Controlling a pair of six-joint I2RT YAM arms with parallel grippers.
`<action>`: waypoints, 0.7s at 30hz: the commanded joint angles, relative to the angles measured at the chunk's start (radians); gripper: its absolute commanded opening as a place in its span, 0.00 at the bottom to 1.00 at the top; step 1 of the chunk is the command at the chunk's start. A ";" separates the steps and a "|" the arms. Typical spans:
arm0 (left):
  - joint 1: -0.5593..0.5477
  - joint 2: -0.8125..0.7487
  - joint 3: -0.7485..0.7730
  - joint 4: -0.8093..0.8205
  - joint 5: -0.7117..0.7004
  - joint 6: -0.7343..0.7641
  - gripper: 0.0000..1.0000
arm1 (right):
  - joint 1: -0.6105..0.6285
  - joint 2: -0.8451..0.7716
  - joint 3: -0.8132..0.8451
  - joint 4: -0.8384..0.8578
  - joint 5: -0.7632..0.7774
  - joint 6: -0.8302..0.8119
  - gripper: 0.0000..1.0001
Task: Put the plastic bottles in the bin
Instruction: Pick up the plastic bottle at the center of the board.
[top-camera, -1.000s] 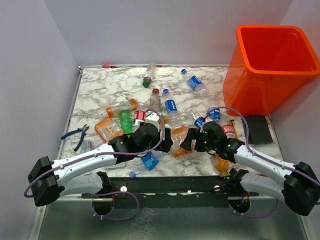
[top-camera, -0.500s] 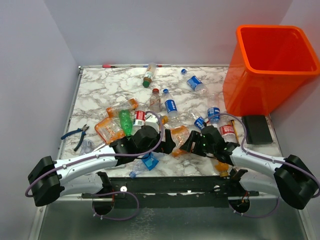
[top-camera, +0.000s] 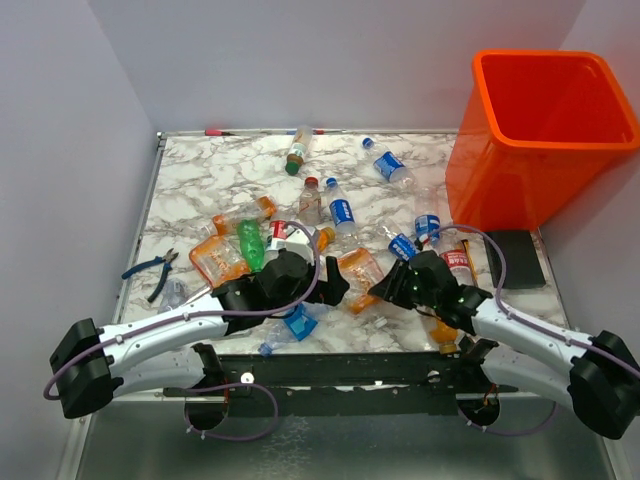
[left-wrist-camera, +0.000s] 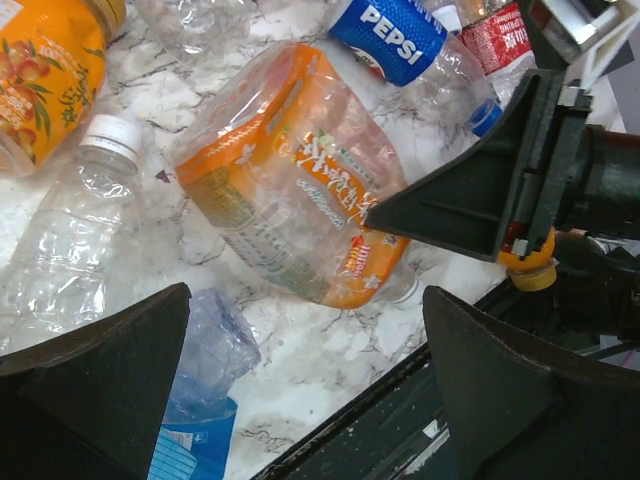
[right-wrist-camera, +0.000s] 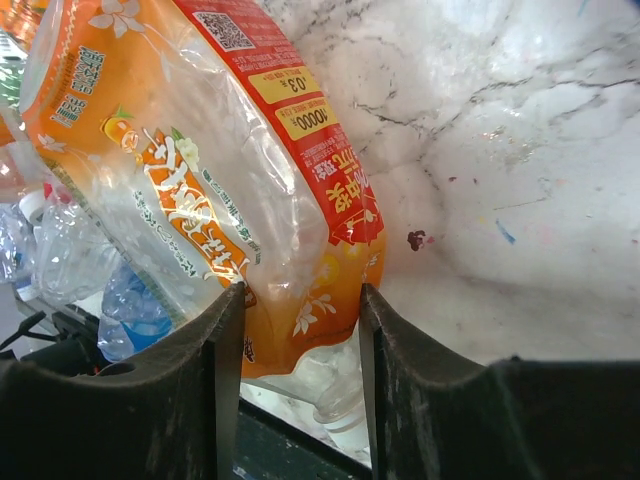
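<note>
The marble-patterned counter (top-camera: 200, 170) carries the whole work area. The bright orange translucent plastic bin (top-camera: 500, 190) stands upright at the far right corner with its mouth open. The small clear, orange and green plastic bottles (top-camera: 340, 212) lie scattered over the middle of the counter, and none is seen inside the bin. The crushed clear plastic bottle with the orange label (right-wrist-camera: 200, 150) lies flat between the two arms, well apart from the bin. Its long axis runs away from the right pincer (right-wrist-camera: 295, 300) toward the left arm. The right pincer stands narrow, one jaw on each side of the bottle's near end. Both jaws appear to touch it, though the firmness of the grip cannot be judged. The left pincer (left-wrist-camera: 300, 330) stands wide and holds nothing, just beside the same bottle. The right arm is nearer the bin, so the carry runs up and to the far right.
</note>
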 joint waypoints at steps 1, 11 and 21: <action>-0.002 -0.030 0.050 0.019 -0.080 0.065 0.99 | 0.002 -0.091 0.082 -0.144 0.087 -0.071 0.29; 0.078 0.030 0.230 0.001 0.050 0.152 0.99 | 0.002 -0.232 0.260 -0.316 -0.074 -0.360 0.26; 0.189 0.064 0.231 0.047 0.250 0.105 0.99 | 0.002 -0.320 0.250 -0.287 -0.134 -0.402 0.25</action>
